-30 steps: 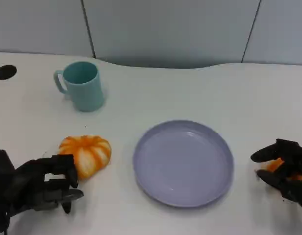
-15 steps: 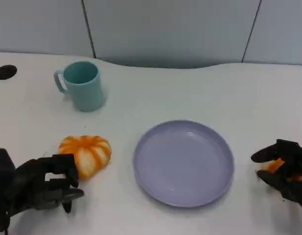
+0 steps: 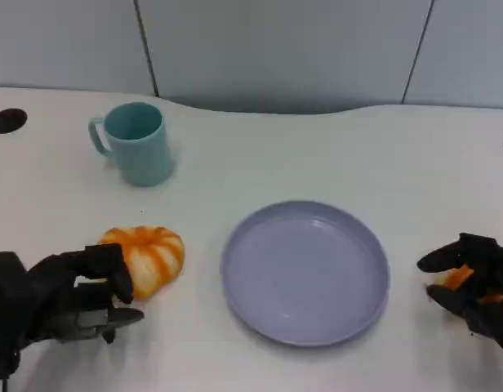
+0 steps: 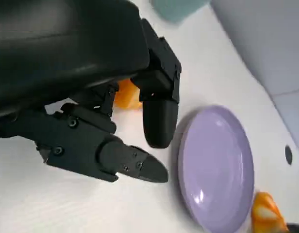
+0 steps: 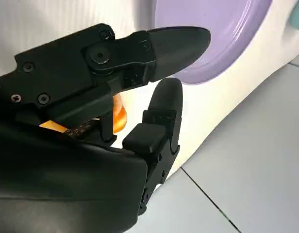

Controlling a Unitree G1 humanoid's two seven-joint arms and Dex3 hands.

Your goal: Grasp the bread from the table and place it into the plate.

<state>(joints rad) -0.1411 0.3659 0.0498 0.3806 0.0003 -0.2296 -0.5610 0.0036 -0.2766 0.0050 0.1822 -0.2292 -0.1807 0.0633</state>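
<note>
While our left hand (image 3: 60, 298) reaches with fingers (image 3: 113, 269) spread and empty, just touching the bread (image 3: 145, 255) that lies on the surface (image 3: 317, 155) beyond them, we judge the grasp unfinished: next we must close on it, then carry it to the plate (image 3: 305, 271).

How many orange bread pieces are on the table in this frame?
2. One bread lies left of the plate, at the left hand. Another orange piece sits under the right hand, partly hidden.
</note>
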